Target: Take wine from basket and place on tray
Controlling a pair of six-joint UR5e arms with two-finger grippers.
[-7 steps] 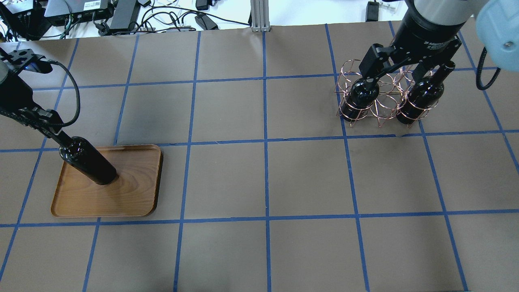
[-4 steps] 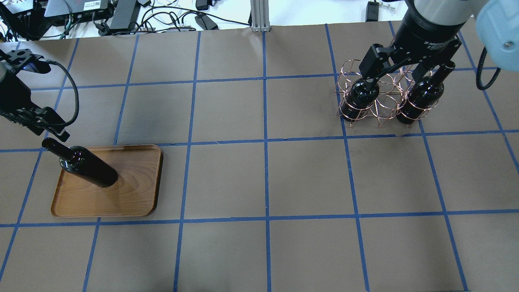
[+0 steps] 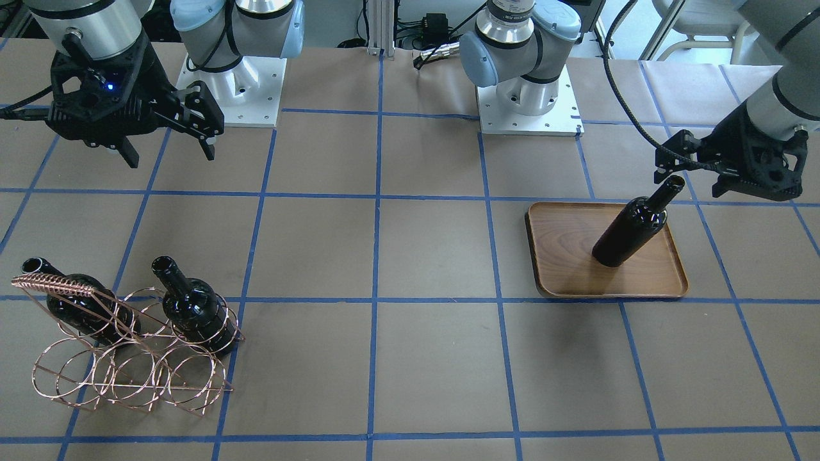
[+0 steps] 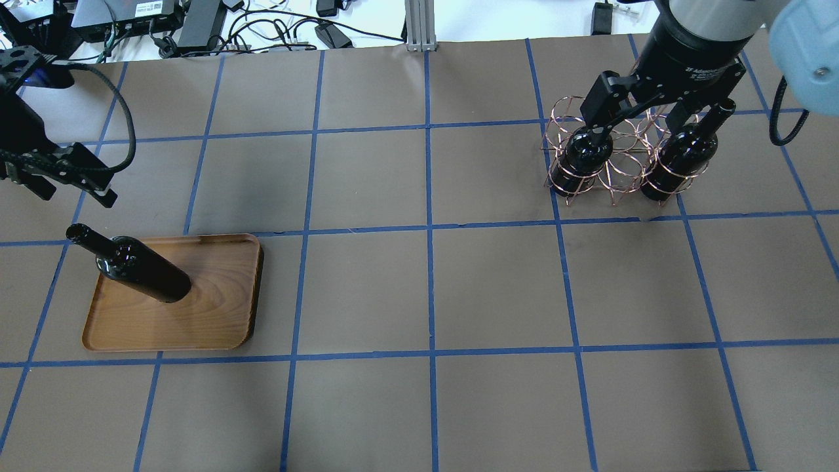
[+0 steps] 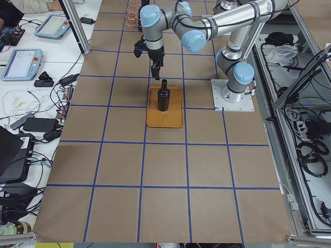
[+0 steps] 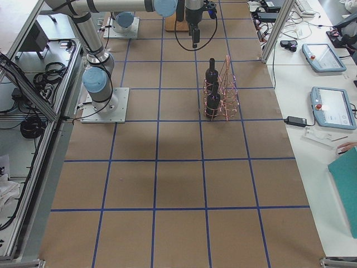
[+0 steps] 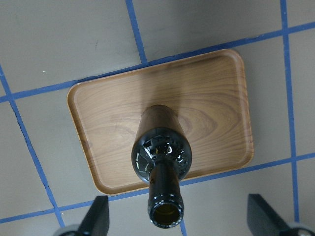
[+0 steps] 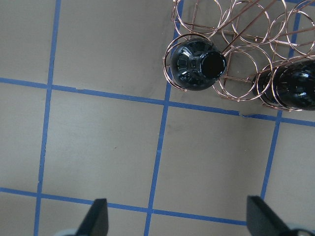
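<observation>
One wine bottle (image 4: 141, 272) stands upright on the wooden tray (image 4: 210, 308) at the left of the table; it also shows in the front view (image 3: 631, 230) and the left wrist view (image 7: 160, 157). My left gripper (image 4: 72, 193) is open and empty, above and behind the bottle's mouth, apart from it. The copper wire basket (image 4: 616, 170) at the back right holds two more bottles (image 4: 586, 154) (image 4: 682, 154) in its end rings. My right gripper (image 4: 632, 121) is open and empty, hovering above the basket; its fingers (image 8: 98, 219) frame the view down onto it.
Cables and electronics (image 4: 196, 19) lie beyond the table's far edge, beside an aluminium post (image 4: 419, 26). The two arm bases (image 3: 230, 83) (image 3: 528, 96) stand on the robot's side. Blue tape lines grid the brown table top.
My left gripper has let go of the bottle's neck and moved up and back from it. The bottle stays standing on the tray. The right arm has not moved.
</observation>
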